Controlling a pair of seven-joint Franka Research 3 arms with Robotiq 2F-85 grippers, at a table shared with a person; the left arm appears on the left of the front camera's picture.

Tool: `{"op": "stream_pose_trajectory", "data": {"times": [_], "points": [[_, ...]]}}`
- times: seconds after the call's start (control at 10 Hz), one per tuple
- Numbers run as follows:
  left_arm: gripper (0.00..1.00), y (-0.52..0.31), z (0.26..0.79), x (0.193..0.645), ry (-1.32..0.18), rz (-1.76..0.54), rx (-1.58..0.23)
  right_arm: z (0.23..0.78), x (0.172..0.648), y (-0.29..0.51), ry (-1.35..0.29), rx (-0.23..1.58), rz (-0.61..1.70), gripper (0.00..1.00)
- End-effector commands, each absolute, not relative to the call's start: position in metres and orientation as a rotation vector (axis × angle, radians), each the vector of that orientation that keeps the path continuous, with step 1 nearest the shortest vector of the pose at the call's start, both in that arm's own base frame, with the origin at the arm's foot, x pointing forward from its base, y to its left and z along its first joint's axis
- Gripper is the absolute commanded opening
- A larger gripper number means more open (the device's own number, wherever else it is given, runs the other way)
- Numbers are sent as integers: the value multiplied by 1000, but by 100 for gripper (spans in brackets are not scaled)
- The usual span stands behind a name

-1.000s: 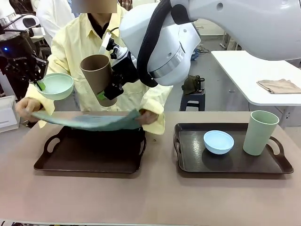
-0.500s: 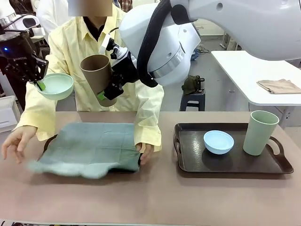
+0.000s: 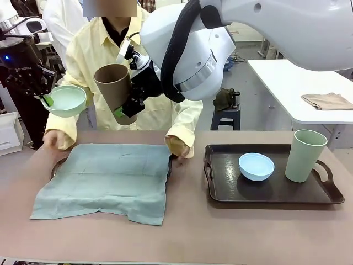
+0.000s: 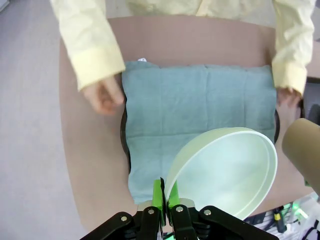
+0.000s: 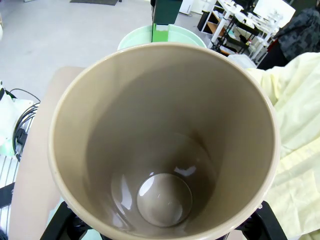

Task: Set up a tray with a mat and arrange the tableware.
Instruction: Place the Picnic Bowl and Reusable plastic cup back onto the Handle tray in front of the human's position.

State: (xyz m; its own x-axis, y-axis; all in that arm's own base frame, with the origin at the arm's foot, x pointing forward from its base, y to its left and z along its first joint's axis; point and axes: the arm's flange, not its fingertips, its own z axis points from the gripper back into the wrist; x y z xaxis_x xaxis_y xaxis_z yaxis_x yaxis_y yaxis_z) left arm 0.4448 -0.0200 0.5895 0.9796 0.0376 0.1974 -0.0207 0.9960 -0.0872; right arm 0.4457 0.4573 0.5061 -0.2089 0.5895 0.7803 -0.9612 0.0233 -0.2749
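A teal mat (image 3: 105,179) lies spread over the left dark tray (image 3: 169,167), its near edge hanging onto the table. The person's hands (image 3: 177,146) rest at the mat's far corners. High at the left, my left gripper (image 3: 47,100) is shut on the rim of the pale mint bowl (image 3: 67,101). In the left wrist view the bowl (image 4: 225,175) hangs above the mat (image 4: 200,105), pinched by the left gripper (image 4: 165,195). My right gripper (image 3: 119,112) is shut on the brown tumbler (image 3: 115,88), tilted in the air. Its open mouth (image 5: 165,140) faces the right wrist camera.
The right tray (image 3: 220,190) holds a light blue bowl (image 3: 256,166) and a sage green tumbler (image 3: 305,155). Bare table runs along the near edge. A white side table (image 3: 287,88) with a folded cloth stands at the back right.
The person brought the mat down from the air and spread it over the left tray, then drew both hands to its far corners. Neither gripper moved.
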Motion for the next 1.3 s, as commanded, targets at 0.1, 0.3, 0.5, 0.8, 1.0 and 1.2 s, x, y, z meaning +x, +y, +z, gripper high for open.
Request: {"op": "stream_pose_trajectory", "data": {"times": [0.1, 0.3, 0.5, 0.8, 1.0, 1.2], "points": [[0, -20, 590, 445, -211, 27, -77, 507, 445, 457, -958, 537, 1530, 7], [0, -20, 590, 445, -211, 27, -77, 507, 445, 457, -958, 537, 1530, 7], [0, -20, 590, 445, -211, 27, -77, 507, 445, 457, -958, 537, 1530, 7], [0, -20, 590, 445, -211, 27, -77, 507, 445, 457, -958, 537, 1530, 7], [0, -20, 590, 445, -211, 27, -77, 507, 445, 457, -958, 537, 1530, 7], [0, -20, 590, 445, -211, 27, -77, 507, 445, 457, -958, 537, 1530, 7]]}}
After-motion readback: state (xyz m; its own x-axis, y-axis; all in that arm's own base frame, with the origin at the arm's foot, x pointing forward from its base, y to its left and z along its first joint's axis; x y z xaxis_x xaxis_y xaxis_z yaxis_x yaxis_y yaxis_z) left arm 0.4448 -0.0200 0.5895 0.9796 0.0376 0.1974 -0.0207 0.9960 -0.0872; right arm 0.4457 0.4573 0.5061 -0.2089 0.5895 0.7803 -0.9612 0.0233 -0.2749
